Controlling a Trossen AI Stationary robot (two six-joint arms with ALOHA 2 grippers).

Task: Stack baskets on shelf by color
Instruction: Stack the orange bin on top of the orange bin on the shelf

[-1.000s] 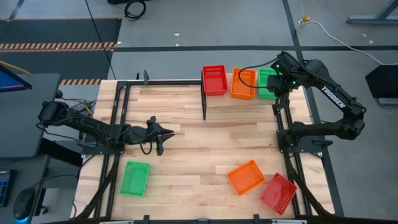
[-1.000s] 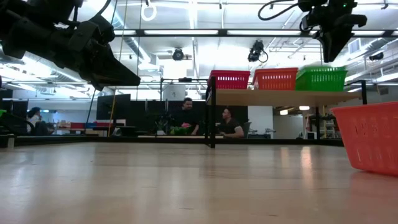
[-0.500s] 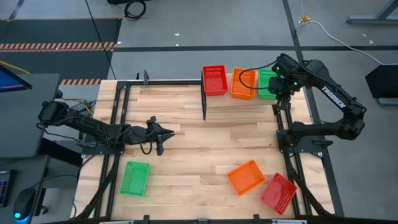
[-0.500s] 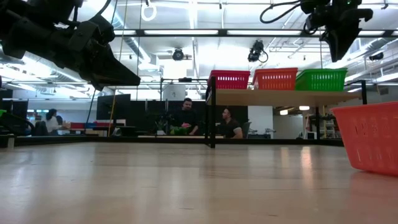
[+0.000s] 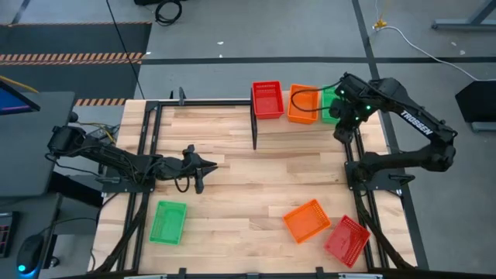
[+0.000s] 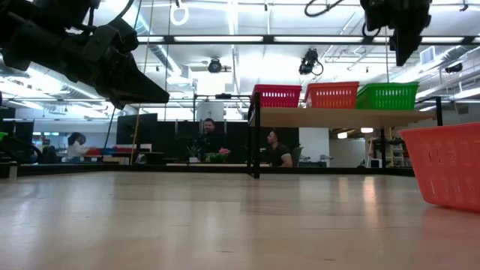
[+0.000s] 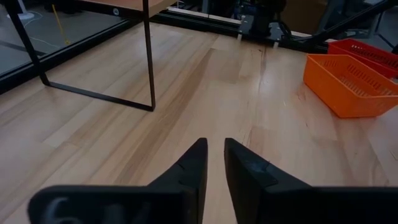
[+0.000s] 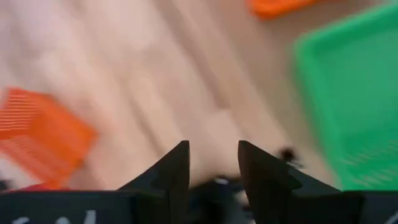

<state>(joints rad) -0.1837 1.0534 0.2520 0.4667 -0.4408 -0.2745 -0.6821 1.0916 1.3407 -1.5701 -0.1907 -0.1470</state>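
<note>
Three baskets sit side by side on the shelf [image 6: 337, 117]: red [image 5: 267, 99], orange [image 5: 302, 104] and green [image 5: 332, 99]. Loose on the table lie a green basket [image 5: 168, 222], an orange one [image 5: 308, 220] and a red one [image 5: 346, 239]. My right gripper [image 5: 341, 118] hangs open in the air just near of the shelf's green basket [image 8: 354, 106], touching nothing. My left gripper [image 5: 208, 164] waits mid-table on the left, fingers [image 7: 214, 155] nearly together, holding nothing.
The shelf's black posts [image 5: 254, 128] stand on the table's far part. Black frame rails [image 5: 147, 155] run along the table's left and right sides. Bare wood lies between the shelf and the loose baskets. People sit in the room beyond [image 6: 214, 142].
My right gripper has drawn back from above the shelf's green basket toward the table's near edge. The green basket now sits level beside the orange one.
</note>
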